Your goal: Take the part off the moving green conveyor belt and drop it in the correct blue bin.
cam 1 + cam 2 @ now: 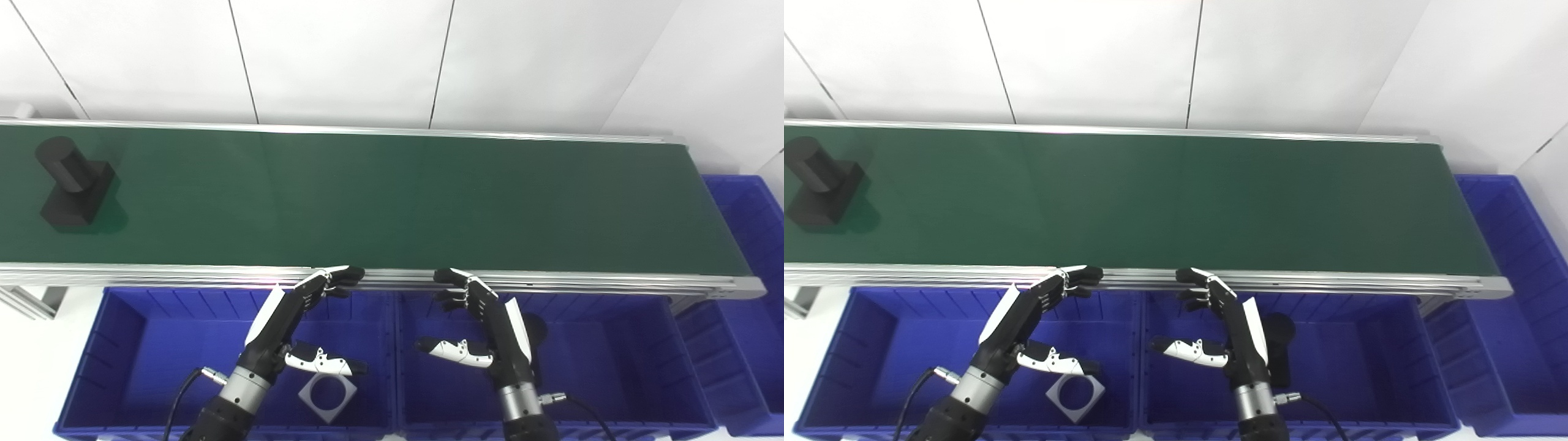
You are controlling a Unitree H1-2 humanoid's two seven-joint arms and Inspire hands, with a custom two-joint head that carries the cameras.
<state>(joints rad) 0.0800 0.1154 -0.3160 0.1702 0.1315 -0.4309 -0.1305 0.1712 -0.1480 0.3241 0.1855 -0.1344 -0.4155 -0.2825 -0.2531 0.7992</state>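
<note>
Green belt [392, 196], black part [72, 182] at belt's far left end, left hand [293, 324] and right hand [490, 324] just below belt's near rail, fingers [343, 277] spread, holding nothing, blue bins [92, 343] under belt, white square ring [327, 397] in left bin, dark piece [1279, 343] in middle bin.

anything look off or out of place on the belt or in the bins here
Nothing stands out. One black part sits on the green belt at its far left. A white square ring lies in the left blue bin, a dark part in the middle bin. Both the left hand and right hand are open and empty.
</note>
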